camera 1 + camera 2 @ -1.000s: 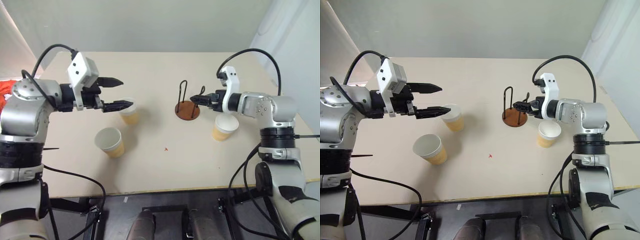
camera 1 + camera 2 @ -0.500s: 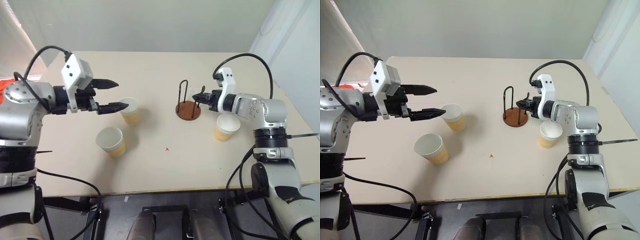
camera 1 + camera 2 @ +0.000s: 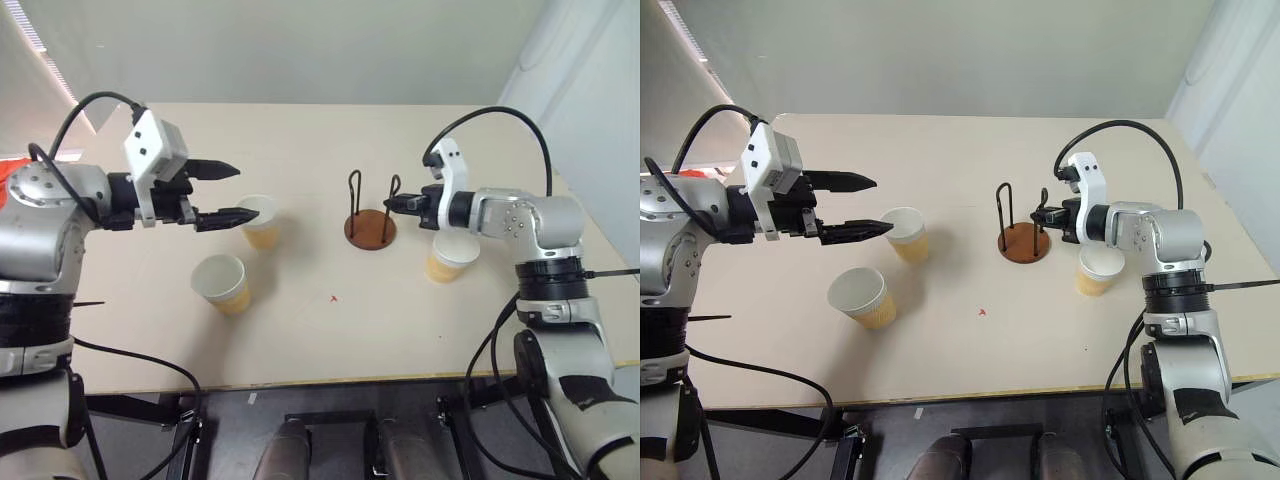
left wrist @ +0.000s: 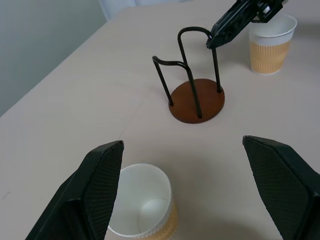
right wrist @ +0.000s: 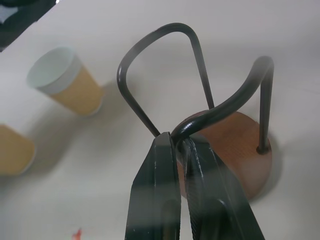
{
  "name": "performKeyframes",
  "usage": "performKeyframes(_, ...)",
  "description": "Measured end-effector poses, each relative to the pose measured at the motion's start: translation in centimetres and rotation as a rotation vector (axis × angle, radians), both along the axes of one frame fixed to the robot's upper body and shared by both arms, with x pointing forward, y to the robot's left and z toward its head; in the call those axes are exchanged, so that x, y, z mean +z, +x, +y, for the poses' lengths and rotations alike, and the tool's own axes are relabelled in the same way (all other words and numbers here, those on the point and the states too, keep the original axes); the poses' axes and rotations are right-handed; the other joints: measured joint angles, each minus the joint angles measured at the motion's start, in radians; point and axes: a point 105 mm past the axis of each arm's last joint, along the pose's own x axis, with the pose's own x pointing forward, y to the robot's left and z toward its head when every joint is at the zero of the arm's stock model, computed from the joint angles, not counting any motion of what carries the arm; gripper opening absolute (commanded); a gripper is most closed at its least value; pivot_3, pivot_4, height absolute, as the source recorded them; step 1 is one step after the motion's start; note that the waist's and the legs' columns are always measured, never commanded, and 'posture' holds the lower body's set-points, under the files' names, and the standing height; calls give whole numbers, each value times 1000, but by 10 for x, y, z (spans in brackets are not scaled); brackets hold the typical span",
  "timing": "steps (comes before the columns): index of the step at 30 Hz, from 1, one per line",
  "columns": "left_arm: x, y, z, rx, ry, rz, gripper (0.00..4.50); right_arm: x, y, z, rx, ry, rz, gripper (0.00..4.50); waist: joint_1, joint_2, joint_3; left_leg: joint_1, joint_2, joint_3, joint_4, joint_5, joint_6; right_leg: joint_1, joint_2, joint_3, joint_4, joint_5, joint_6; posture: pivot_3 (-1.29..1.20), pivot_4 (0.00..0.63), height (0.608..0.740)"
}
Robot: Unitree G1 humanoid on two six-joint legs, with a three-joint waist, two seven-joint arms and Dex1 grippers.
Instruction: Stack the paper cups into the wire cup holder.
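**Holder Gripped by One Wire Loop; No Cup Loaded**

The right gripper (image 5: 182, 150) has its fingers clenched on the top of one black wire loop of the wire cup holder (image 3: 370, 228). The holder's reddish-brown disc base rests on the worktop (image 3: 330, 330), directly below and ahead of these fingers. One paper cup (image 3: 449, 257) stands upright just beside the right gripper, on the side away from the holder.

The left gripper (image 3: 229, 192) hangs above the worktop with its fingers (image 4: 102, 182) spread wide and grasping nothing. A second paper cup (image 4: 142, 207) stands upright between and just below these fingers. A third paper cup (image 3: 221, 283) stands nearer the robot, apart from both grippers.

The step in hand appears to be positioning or steadying the holder before loading. All three cups remain outside it. The next move likely calls for lowering the left fingers around the cup beneath them, clenching on its wall without crushing it, then carrying it between the loops.
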Motion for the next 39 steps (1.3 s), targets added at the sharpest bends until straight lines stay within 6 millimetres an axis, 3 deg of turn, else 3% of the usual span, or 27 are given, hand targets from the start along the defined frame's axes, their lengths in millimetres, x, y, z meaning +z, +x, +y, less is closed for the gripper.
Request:
performKeyframes(6,-16,-24,-9,-115,16,121,4207,-13,-63,40,252,10,32,23,-2,0,0,0,0,1,1,1,-1,1,1,0,-1,-1,0,0,150,740)
performKeyframes(10,-27,-39,-10,-169,51,193,4207,-22,-88,52,311,5,43,23,-4,-1,0,0,0,0,1,0,-1,1,1,0,0,-1,0,0,150,740)
performKeyframes(18,-39,-54,-3,-208,140,272,4207,-29,-99,49,332,-89,-3,23,-4,-3,-2,2,0,-1,2,4,-1,2,1,1,1,-5,-10,0,150,740)
performKeyframes(27,-38,-53,-2,-205,157,263,4207,-29,-95,50,354,-137,-26,23,-4,-5,-3,2,0,-1,1,5,0,1,1,1,1,-4,-11,0,150,740)
performKeyframes(30,-39,-52,-2,-199,156,261,4207,-31,-92,49,343,-164,-21,888,-4,-5,-3,2,0,-1,1,5,-1,1,1,1,1,-4,-11,0,150,740)
performKeyframes(34,-39,-52,-2,-195,154,260,4207,-48,-86,42,300,-201,57,2244,-3,-5,-3,-1,0,-1,1,4,-1,-1,1,1,1,-4,-11,0,150,740)
performKeyframes(39,-37,-50,-1,-192,156,250,4207,-44,-83,37,287,-227,52,3922,-3,-5,-3,-1,0,-1,0,3,-2,-2,1,0,1,-4,-11,0,150,740)
